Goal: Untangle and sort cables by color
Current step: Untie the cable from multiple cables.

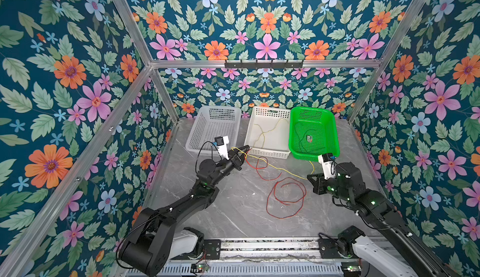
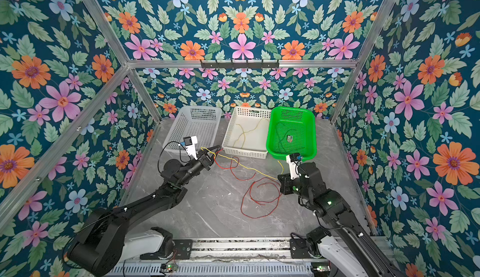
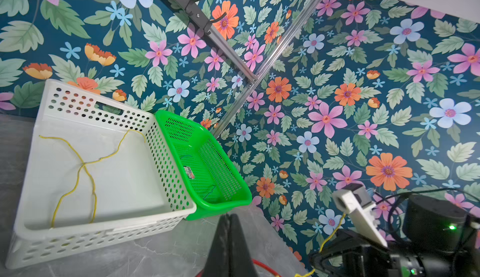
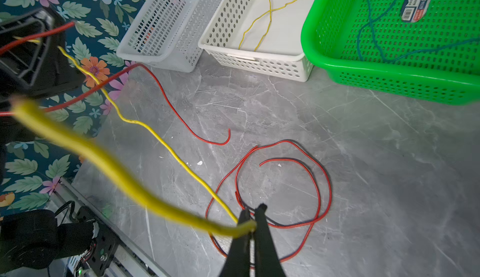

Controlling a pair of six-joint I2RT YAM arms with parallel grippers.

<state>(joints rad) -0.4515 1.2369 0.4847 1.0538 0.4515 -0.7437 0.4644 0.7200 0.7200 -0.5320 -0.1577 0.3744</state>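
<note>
My left gripper [image 1: 246, 148] is shut on a red cable [image 4: 168, 101] just in front of the baskets. The red end pokes out past its tips, and the rest hangs to the table. A yellow cable [image 4: 166, 147] drapes over the same fingers and stretches across to my right gripper [image 4: 253, 217], which is shut on it well above the table [image 1: 233, 210]. In the left wrist view the jaws [image 3: 230, 217] are pressed together. A second red cable [image 4: 285, 141] lies coiled loose under the right gripper. Two yellow cables [image 3: 83, 164] lie in the white basket [image 1: 267, 153]. A dark teal one [image 4: 363, 29] lies in the green basket [image 1: 335, 132].
A grey-white mesh basket [image 1: 197, 132] stands at the back left beside the other two, with no cable visible in it. Flowered walls and aluminium posts close in the sides and back. A metal rail [image 1: 259, 247] runs along the table's front edge.
</note>
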